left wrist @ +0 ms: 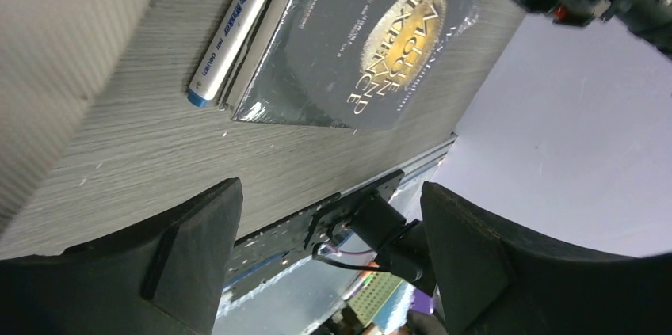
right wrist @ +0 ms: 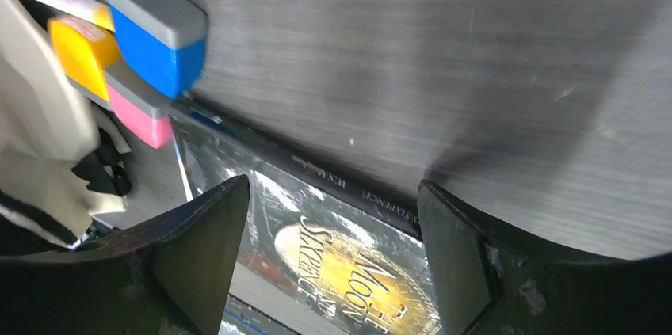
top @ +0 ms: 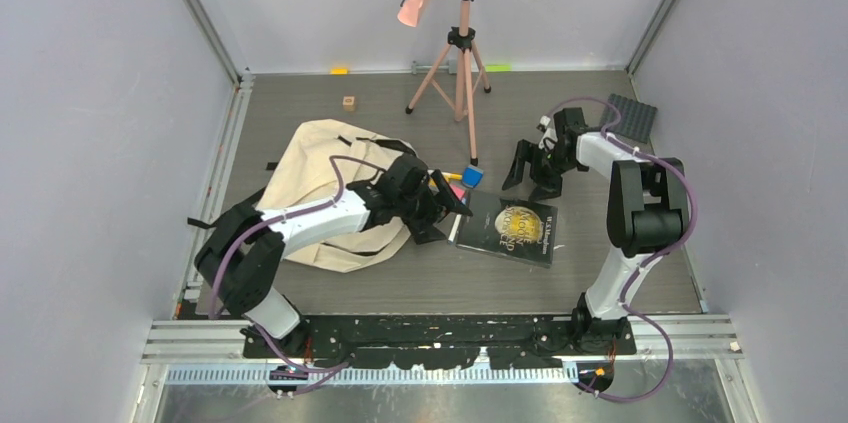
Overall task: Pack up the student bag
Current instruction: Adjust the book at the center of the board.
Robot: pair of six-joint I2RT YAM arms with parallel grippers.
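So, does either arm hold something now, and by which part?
Nothing is held. The left gripper and the right gripper both have open, empty jaws, near the book.

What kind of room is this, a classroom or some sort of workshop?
Most likely a robot test cell in a lab: left arm and right arm bolted to a metal rail, plain panel walls boxing in the table, a tripod at the back.

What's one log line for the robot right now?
left pincer: open, empty, near book | right pincer: open, empty, above book | book: outside student bag
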